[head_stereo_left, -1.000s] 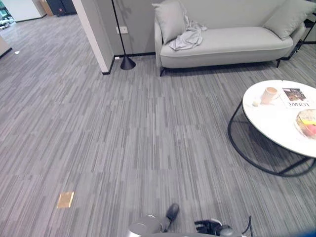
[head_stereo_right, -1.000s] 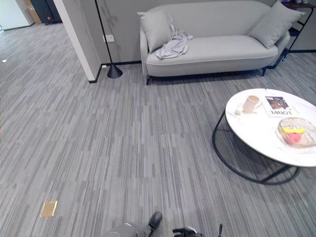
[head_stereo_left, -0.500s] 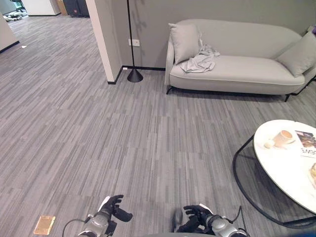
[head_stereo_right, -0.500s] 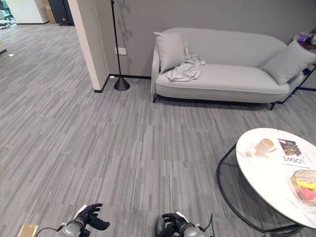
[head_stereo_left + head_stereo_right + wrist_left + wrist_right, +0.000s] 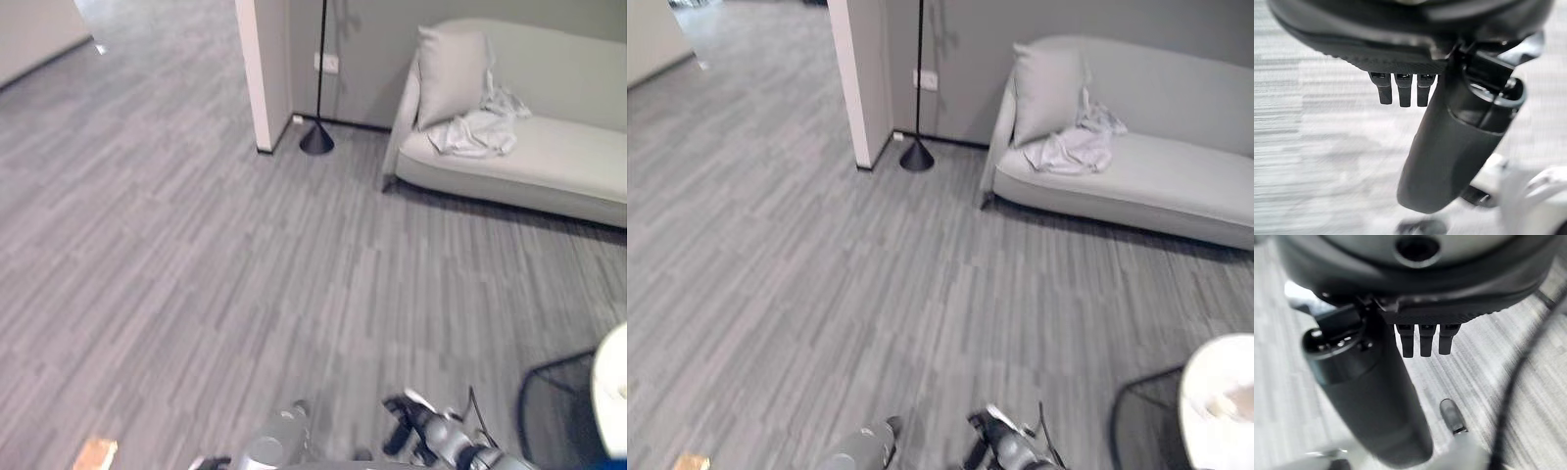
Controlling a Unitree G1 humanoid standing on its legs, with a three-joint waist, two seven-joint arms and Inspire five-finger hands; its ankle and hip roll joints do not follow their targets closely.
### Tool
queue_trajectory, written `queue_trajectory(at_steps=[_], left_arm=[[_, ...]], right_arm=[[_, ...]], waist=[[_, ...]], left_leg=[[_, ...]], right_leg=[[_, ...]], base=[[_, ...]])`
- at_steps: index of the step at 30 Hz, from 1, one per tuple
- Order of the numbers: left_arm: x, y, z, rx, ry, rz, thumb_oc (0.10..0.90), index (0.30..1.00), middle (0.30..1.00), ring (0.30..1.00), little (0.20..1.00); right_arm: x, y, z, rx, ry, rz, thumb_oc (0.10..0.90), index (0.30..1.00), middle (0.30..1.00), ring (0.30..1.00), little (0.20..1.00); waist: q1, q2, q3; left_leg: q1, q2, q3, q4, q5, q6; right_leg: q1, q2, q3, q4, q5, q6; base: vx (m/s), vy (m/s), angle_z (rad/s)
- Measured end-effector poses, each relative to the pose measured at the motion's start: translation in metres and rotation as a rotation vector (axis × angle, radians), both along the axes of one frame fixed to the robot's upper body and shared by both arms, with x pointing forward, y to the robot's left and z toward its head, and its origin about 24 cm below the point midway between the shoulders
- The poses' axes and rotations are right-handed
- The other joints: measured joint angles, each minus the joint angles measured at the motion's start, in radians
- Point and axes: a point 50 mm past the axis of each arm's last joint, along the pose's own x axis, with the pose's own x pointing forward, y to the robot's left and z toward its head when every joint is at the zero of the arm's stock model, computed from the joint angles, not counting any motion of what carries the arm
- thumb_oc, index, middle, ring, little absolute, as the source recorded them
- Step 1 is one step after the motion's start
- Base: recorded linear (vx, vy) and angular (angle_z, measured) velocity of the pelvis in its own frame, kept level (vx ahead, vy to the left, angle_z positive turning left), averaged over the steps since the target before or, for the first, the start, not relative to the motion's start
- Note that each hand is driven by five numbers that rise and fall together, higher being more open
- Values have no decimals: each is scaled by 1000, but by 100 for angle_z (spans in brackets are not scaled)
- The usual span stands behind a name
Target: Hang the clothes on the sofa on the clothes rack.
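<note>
Right wrist view: the right hand (image 5: 1420, 340) hangs over bare floor with its fingers straight and its thumb extended, holding and touching nothing. The left hand (image 5: 1403, 90), seen in its own wrist view, is in the same condition: fingers straight, thumb out, empty, with only floor beyond it. From the head camera the right hand (image 5: 416, 419) sits low at the near edge, with the grey striped floor (image 5: 196, 274) stretching ahead of it. To the right of that hand, a round white table (image 5: 1215, 401) on a dark wire frame stands near. Well ahead of both hands is the light grey sofa (image 5: 1176, 186), and on its seat, against the cushion (image 5: 1048, 83) at the left end, lies the crumpled pale garment (image 5: 1073, 147). Beyond and left of it are a floor lamp (image 5: 918, 152) and a wall corner (image 5: 857, 88). Assessment: the step in hand is the approach, nothing yet collected. The next move calls for closing on the sofa's left end until the garment is within reach, keeping clear of the table.
</note>
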Motion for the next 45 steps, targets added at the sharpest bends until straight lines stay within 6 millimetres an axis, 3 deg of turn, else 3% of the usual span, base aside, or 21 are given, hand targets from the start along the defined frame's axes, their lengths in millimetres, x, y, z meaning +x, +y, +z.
queue_trajectory(at_steps=[2, 3, 9, 11, 14, 15, 17, 18, 19, 20, 21, 22, 24, 27, 30, 32, 35, 36, 39, 41, 45], left_arm=[[19, 7, 4, 20, -46, -17, 800, 900, 900, 900, 900], [24, 8, 5, 22, -49, -5, 800, 900, 900, 900, 900], [33, 0, 4, -21, -43, -53, 800, 900, 900, 900, 900], [27, -6, 2, -41, -16, -76, 800, 900, 900, 900, 900], [37, -1, 5, -27, -44, -128, 800, 900, 900, 900, 900], [37, -4, 5, -20, -33, -189, 800, 900, 900, 900, 900], [53, -7, 8, -8, -56, -238, 800, 900, 900, 900, 900], [66, -6, 11, 1, -88, -248, 800, 900, 900, 900, 900], [87, -2, 19, 18, -149, -261, 800, 900, 900, 900, 900], [108, 0, 27, 31, -201, -289, 800, 900, 900, 900, 900], [129, -6, 37, 27, -283, -316, 800, 900, 900, 900, 900], [133, -2, 40, 47, -310, -303, 800, 900, 900, 900, 900], [90, 17, 24, 97, -150, -253, 800, 900, 900, 900, 900], [47, 14, 11, 76, -47, -241, 800, 900, 900, 900, 900], [15, 10, 3, 52, 31, -177, 800, 900, 900, 900, 900], [21, 7, 4, 48, 0, -179, 800, 900, 900, 900, 900], [22, 7, 5, 52, -14, -175, 800, 900, 900, 900, 900], [20, 6, 4, 48, -13, -171, 800, 900, 900, 900, 900], [9, 3, 3, 20, -11, -137, 800, 900, 900, 900, 900], [12, 8, 3, 37, -8, -105, 800, 900, 900, 900, 900], [31, 10, 6, 28, -41, -59, 800, 900, 900, 900, 900]], right_arm=[[-4, 8, -3, 29, 19, -13, 800, 900, 900, 900, 900], [-8, 10, -5, 55, 41, -58, 800, 900, 900, 900, 900], [-25, 18, -10, 111, 117, -76, 800, 900, 900, 900, 900], [-19, 16, -8, 104, 100, -47, 800, 900, 900, 900, 900], [-10, 20, -6, 100, 75, 24, 800, 900, 900, 900, 900], [6, 23, -1, 88, 29, 100, 800, 900, 900, 900, 900], [31, 37, 8, 85, -67, 250, 800, 900, 900, 900, 900], [41, 46, 13, 87, -101, 329, 800, 900, 900, 900, 900], [51, 61, 17, 111, -144, 386, 800, 900, 900, 900, 900], [56, 65, 19, 117, -164, 385, 800, 900, 900, 900, 900], [64, 64, 23, 83, -162, 452, 800, 900, 900, 900, 900], [70, 72, 24, 57, -159, 488, 800, 900, 900, 900, 900], [71, 94, 26, 110, -189, 531, 800, 900, 900, 900, 900], [51, 90, 15, 127, -129, 457, 800, 900, 900, 900, 900], [24, 86, 4, 136, -55, 407, 800, 900, 900, 900, 900], [31, 77, 6, 109, -66, 406, 800, 900, 900, 900, 900], [27, 60, 3, 56, -28, 385, 800, 900, 900, 900, 900], [20, 52, 1, 41, -8, 377, 800, 900, 900, 900, 900], [2, 18, -2, -40, 70, 337, 800, 900, 900, 900, 900], [-8, 13, -5, -60, 118, 302, 800, 900, 900, 900, 900], [-26, 1, -8, -67, 174, 210, 800, 900, 900, 900, 900]], waist=[[-4, -25, -1], [1, -38, -13], [22, -37, -60], [4, -21, -80], [-9, -73, -114], [-10, -59, -114], [-35, 2, -91], [-40, 18, -64], [-58, -69, -12], [-86, -100, 3], [-63, -89, 1], [-1, -128, 44], [-3, -115, 50], [-7, -103, 16], [25, -113, -30], [42, -115, -11], [72, -106, 6], [72, -111, -4], [62, 0, -82], [60, -43, -94], [61, -42, -91]], left_leg=[[26, -55, -9, -23, -5, 20], [42, -97, 16, -4, -12, 88], [203, -117, 46, -100, -40, 191], [257, -99, 35, -128, -32, 241], [292, -177, 38, -102, -47, 297], [312, -173, 41, -95, -52, 297], [318, -103, 15, -87, -79, 238], [318, -65, 9, -82, -104, 86], [205, -116, 63, 141, -196, -23], [94, -149, 57, 322, -274, 195], [90, -31, -10, 208, -277, 129], [124, -39, 67, 193, -276, 121], [291, 28, 93, 24, -256, 143], [397, 39, 84, -59, -281, 144], [217, -77, 107, 422, -227, 28], [62, -119, 120, 595, -267, 92], [-4, -146, 97, 334, -259, 112], [-7, -152, 67, 191, -201, 109], [0, -87, 47, -82, 143, 168], [46, -96, 47, -158, 152, 155], [142, -100, 72, -215, 111, 199]], right_leg=[[7, 11, 23, 11, -17, -18], [35, -13, 25, 12, -46, -13], [67, -68, 46, 161, -71, 14], [-104, -87, 1, 586, -127, -20], [-249, -220, 10, 878, -146, -55], [-307, -188, 47, 909, -177, -98], [-379, 10, 49, 771, -198, -106], [-399, 136, 50, 631, -188, -110], [-417, 124, 84, 521, -91, -98], [-439, 29, 53, 495, -5, -82], [-486, 25, 61, 498, -40, 16], [-497, 21, 124, 450, -45, 17], [-428, 89, 145, 256, 20, 5], [-402, 107, 99, 404, -31, -65], [-215, 85, 86, 265, -5, -159], [-127, 70, 100, 157, 1, -156], [31, 62, 84, 59, -12, -136], [45, 67, 80, 54, -23, -118], [112, 186, 86, 13, -55, -72], [83, 142, 77, 60, -123, -63], [30, 103, 54, 192, -143, -72]], base=[[762, 266, 36], [788, 282, 3], [640, 343, -22], [281, 251, -7], [289, 51, 6], [154, -233, -6], [184, -226, 17], [287, -224, 70], [388, -281, 160], [217, -131, 189], [223, -134, 105], [283, -157, -37], [474, -249, -60], [560, -255, 3], [217, -120, 45], [270, -59, 41], [273, 23, 6], [236, 48, -20], [257, 81, -36], [281, 58, -26], [335, 110, -26]])
